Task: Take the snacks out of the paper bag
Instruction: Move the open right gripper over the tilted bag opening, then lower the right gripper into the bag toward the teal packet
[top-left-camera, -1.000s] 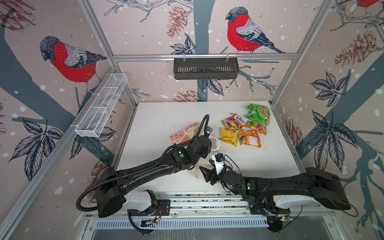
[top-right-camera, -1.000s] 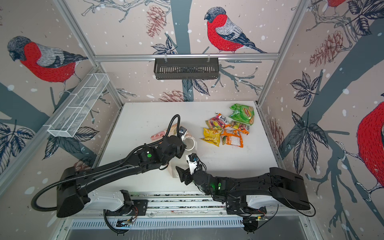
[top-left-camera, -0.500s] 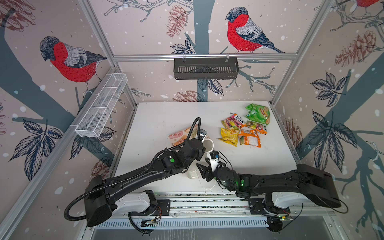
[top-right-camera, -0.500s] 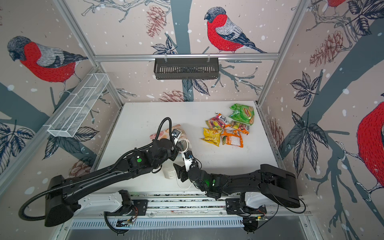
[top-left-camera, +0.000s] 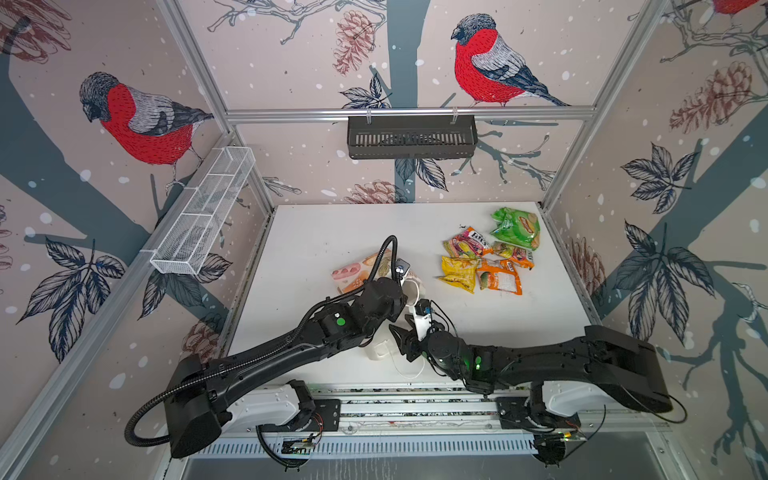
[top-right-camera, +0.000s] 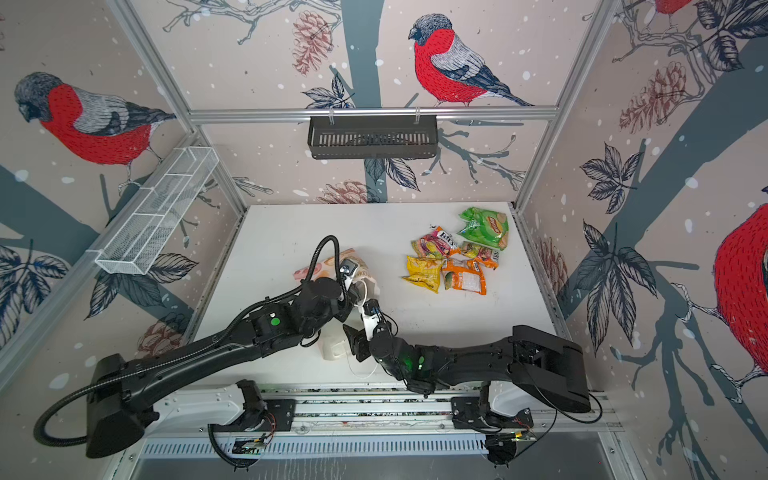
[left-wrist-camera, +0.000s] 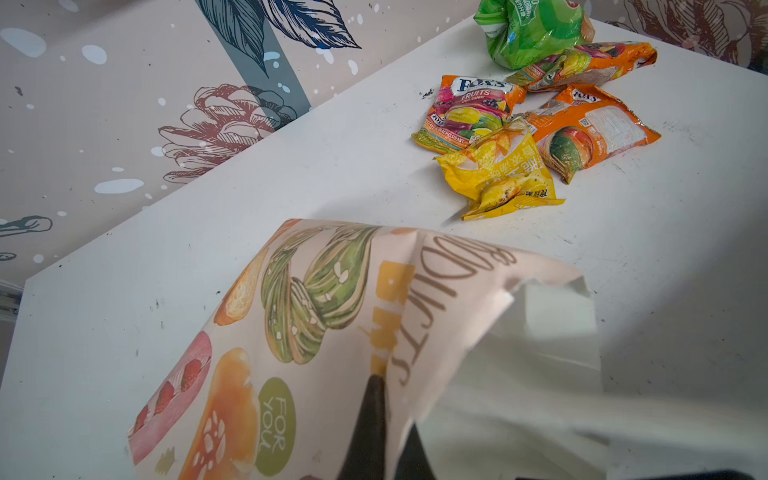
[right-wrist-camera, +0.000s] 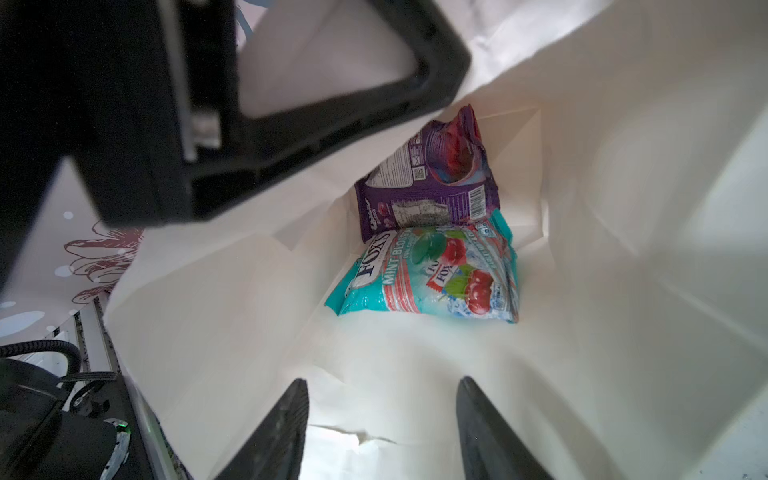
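The paper bag (top-left-camera: 353, 272) lies on its side mid-table, mostly under my left arm, in both top views (top-right-camera: 322, 266). My left gripper (left-wrist-camera: 388, 415) is shut on the bag's printed rim (left-wrist-camera: 316, 316) and holds the mouth up. My right gripper (right-wrist-camera: 380, 386) is open at the mouth, empty, pointing inside. Deep in the bag lie a purple packet (right-wrist-camera: 432, 183) and a teal packet (right-wrist-camera: 428, 278), well beyond the fingertips. On the table at back right lie the green (top-left-camera: 515, 227), multicoloured (top-left-camera: 465, 245), yellow (top-left-camera: 457, 272) and orange (top-left-camera: 500, 280) snacks.
A black slotted basket (top-left-camera: 411, 137) hangs on the back wall and a white wire basket (top-left-camera: 203, 216) on the left wall. The arms' mounting rail (top-left-camera: 415, 403) runs along the table's front edge. My two arms almost meet near the front middle.
My right gripper has moved left to the bag's mouth and its jaws have narrowed somewhat. My left arm has shifted a little left with the bag's rim still in its grip.
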